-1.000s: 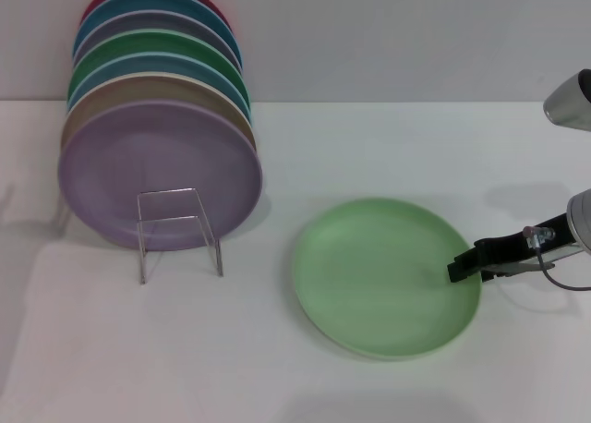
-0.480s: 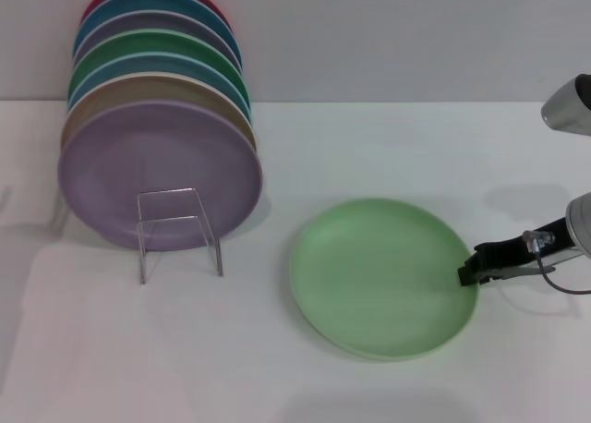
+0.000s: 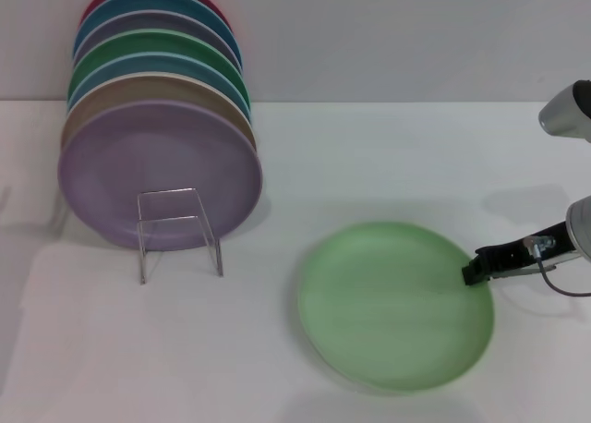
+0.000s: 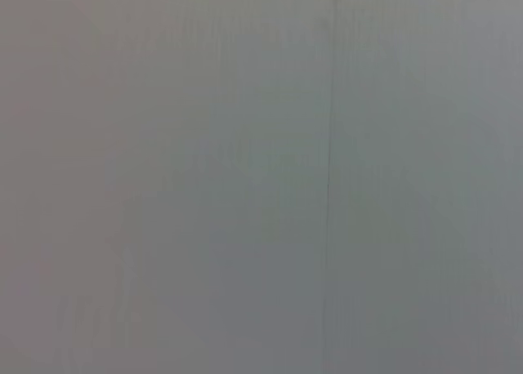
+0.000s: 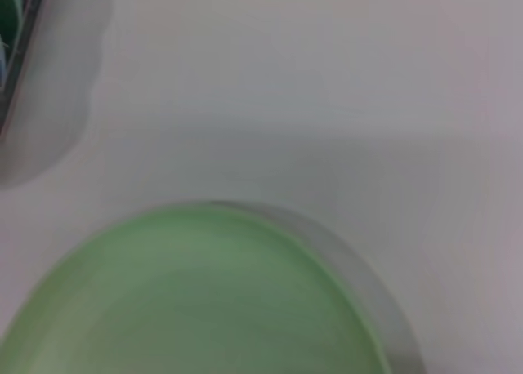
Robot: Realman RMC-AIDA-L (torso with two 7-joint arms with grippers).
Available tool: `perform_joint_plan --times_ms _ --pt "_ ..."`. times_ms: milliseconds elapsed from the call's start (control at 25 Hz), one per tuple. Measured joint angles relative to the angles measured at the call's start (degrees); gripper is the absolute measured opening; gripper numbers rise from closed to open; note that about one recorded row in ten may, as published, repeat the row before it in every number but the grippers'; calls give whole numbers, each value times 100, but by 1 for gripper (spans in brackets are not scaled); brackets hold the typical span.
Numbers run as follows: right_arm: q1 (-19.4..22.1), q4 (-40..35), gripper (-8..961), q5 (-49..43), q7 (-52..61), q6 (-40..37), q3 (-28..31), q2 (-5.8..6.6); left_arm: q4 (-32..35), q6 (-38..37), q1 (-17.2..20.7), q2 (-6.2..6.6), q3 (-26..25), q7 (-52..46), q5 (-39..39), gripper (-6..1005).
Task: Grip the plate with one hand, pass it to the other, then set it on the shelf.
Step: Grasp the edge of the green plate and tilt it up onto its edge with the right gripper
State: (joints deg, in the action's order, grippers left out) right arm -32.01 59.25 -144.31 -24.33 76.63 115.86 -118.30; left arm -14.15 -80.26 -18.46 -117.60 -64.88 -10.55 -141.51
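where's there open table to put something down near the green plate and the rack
Bare table lies between the clear rack and the light green plate, and in front of the rack. Crowded: plates stacked behind the rack, and the plate's right rim, where the right end effector sits.

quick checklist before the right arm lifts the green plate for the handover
1. Right gripper at the rim of the plate: ok, its tip sits at the plate's right edge.
2. Firm clamp on the rim: cannot tell, the finger contact is not resolved in the head view.
3. Plate lifted off the table: cannot tell; the right wrist view shows a shadow band along its far edge.
4. Left gripper ready to receive: not ok, it is out of the head view and its wrist camera shows only a blank grey surface.
5. Shelf reachable: ok, its front bracket is open, with the lilac plate leaning behind it.
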Motion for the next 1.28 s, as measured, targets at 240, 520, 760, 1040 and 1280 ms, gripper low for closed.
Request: perform_joint_plan --times_ms 240,520,760,1040,1280 --pt "364 721 22 147 -256 -34 -61 -73 -1 -120 41 -16 -111 0 0 763" --pt "1144 1865 21 875 -779 -186 -352 -86 5 -394 144 -23 -412 6 2 763" --pt "1810 2369 21 1906 -1811 -657 -372 -97 48 -965 268 -25 -471 -193 -40 762" --pt "2555 2046 21 4163 -4772 -1128 -299 -137 24 -2024 513 -65 238 -456 -290 762" --pt "2747 1008 22 6033 -6974 -1182 -130 -108 -11 -2176 652 -102 1002 -866 -298 762"
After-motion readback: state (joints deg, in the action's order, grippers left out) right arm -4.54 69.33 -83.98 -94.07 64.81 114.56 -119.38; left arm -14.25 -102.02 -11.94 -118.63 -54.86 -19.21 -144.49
